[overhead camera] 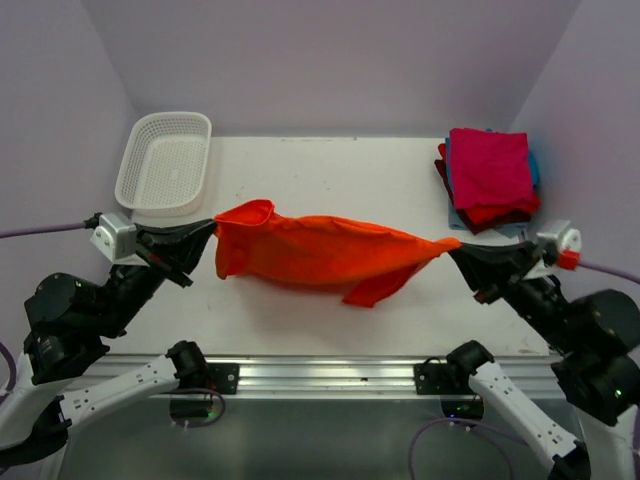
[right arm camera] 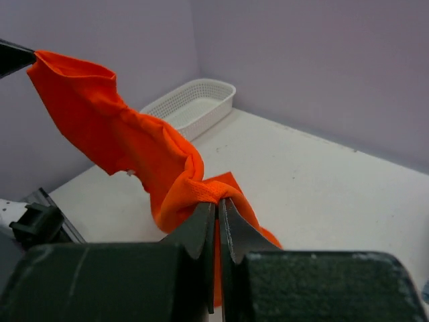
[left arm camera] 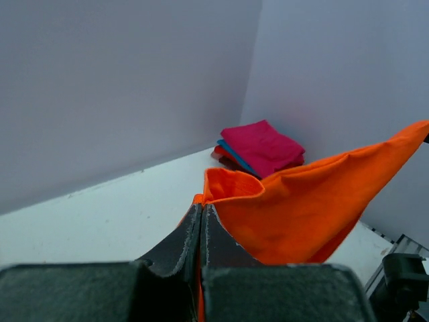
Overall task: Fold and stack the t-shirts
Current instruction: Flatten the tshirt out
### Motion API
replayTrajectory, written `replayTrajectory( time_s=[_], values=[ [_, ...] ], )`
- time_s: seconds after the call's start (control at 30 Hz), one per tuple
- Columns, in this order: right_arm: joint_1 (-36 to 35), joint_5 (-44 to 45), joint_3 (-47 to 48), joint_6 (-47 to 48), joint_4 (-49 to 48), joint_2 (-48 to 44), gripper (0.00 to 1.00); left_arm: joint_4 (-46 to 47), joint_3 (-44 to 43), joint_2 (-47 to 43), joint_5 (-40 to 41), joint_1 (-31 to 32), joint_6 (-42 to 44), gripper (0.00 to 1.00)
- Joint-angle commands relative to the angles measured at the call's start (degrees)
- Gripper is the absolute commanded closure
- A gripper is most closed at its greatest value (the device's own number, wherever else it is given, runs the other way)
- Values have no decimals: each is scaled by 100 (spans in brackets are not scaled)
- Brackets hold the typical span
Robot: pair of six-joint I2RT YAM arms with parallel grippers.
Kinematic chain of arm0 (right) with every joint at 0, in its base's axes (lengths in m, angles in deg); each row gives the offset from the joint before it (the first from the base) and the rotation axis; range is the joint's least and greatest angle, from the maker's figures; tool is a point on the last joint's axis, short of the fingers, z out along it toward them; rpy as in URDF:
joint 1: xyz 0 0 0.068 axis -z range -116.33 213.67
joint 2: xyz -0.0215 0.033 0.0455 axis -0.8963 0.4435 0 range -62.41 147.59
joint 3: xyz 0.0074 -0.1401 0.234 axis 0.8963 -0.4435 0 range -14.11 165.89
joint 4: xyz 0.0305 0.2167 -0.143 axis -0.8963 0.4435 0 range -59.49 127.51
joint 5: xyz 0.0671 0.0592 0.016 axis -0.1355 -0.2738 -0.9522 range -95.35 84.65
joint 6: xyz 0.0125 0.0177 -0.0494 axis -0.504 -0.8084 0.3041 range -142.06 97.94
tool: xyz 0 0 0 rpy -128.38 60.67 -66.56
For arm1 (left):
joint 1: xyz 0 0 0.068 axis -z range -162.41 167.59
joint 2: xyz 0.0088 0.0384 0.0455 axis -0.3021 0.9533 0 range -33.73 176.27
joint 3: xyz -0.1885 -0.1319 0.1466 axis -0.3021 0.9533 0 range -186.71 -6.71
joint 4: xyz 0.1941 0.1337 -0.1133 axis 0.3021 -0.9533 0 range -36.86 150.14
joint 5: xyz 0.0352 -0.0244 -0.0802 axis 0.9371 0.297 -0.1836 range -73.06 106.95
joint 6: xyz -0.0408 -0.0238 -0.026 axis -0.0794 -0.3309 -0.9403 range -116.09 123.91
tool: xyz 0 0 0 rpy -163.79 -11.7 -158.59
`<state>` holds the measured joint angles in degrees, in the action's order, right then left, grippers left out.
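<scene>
A bright orange t-shirt [overhead camera: 325,252] hangs stretched in the air across the table between my two grippers. My left gripper [overhead camera: 212,228] is shut on its left end, where the cloth [left arm camera: 301,201] bunches just past the tips [left arm camera: 202,206]. The right gripper [overhead camera: 455,246] is shut on the right end, with twisted orange fabric [right arm camera: 134,147] pinched at its tips [right arm camera: 218,201]. One flap droops toward the table [overhead camera: 372,291]. A stack of folded t-shirts [overhead camera: 490,178], magenta on top over red, maroon and blue, lies at the back right and also shows in the left wrist view [left arm camera: 263,147].
A white lattice basket [overhead camera: 165,162] stands at the back left, seen also from the right wrist [right arm camera: 191,107]. Purple walls enclose the white table [overhead camera: 330,170] on three sides. A metal rail [overhead camera: 320,375] runs along the near edge.
</scene>
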<state>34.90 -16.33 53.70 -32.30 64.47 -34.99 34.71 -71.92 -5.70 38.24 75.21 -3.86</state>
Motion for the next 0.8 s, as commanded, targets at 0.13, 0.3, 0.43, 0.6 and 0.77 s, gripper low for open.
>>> replayTrajectory(
  time_s=[0.13, 0.3, 0.43, 0.6, 0.77],
  values=[
    [856, 173, 312, 549, 788, 139, 100, 934, -61, 457, -2566, -1699, 531, 100],
    [847, 1596, 345, 409, 594, 824, 100, 1267, -202, 1510, -2157, -1887, 715, 100],
    [856, 2486, 1084, 382, 1174, 1967, 100, 1084, -693, 2504, -1535, -1922, 671, 100],
    [865, 3127, 1268, 505, 253, 3229, 100, 1576, -1045, 3707, -1003, -2253, 1050, 100],
    [1031, 3225, 1964, 330, -291, 4885, 100, 1733, -1951, 5007, -1866, -3405, 656, 100]
  ],
)
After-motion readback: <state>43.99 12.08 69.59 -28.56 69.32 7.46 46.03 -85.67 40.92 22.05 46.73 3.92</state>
